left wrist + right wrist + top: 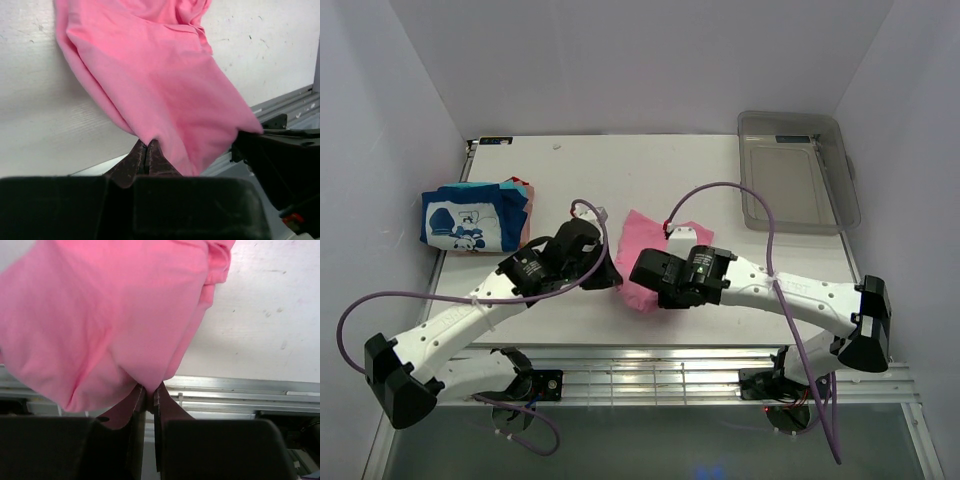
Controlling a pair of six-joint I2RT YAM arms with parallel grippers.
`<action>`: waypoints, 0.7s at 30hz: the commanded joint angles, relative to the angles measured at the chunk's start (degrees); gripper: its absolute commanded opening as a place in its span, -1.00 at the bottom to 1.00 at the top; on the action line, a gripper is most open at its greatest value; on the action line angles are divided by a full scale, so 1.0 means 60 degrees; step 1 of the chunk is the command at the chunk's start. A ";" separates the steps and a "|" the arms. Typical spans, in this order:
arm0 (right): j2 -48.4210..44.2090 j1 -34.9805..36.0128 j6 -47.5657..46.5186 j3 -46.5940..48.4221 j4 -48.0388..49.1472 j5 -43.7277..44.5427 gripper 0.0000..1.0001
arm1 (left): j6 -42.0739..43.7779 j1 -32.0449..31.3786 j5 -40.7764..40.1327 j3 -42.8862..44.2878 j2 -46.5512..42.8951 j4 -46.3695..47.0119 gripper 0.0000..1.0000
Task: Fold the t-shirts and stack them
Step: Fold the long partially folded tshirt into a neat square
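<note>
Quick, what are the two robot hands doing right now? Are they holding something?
Left gripper: closed, pinching an edge of the pink shirt.
Right gripper: closed, pinching the same pink shirt.

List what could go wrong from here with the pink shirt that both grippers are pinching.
1. The left gripper and right gripper each pinch only a thin bit of the pink t-shirt's edge, so it may slip free.
2. The cloth looks bunched and creased, so a fold could come out uneven.
3. The two grippers sit close together and could bump.
</note>
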 commanded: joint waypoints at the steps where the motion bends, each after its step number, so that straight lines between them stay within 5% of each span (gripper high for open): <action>1: 0.0032 -0.0533 -0.0085 0.0674 -0.1233 0.1396 -0.85 | -0.0063 -0.0003 -0.1048 0.0406 0.0352 0.0026 -1.00; 10: -0.0277 -0.3373 -0.2254 -0.0366 0.0919 0.0901 -0.84 | 0.0814 0.1241 -0.0802 0.1152 0.2489 0.1987 -1.00; 21: 0.1626 -0.4914 -0.4436 -0.0133 0.3014 -0.0067 -0.84 | 0.1446 0.2193 -0.0068 0.2926 0.5478 0.2503 -1.00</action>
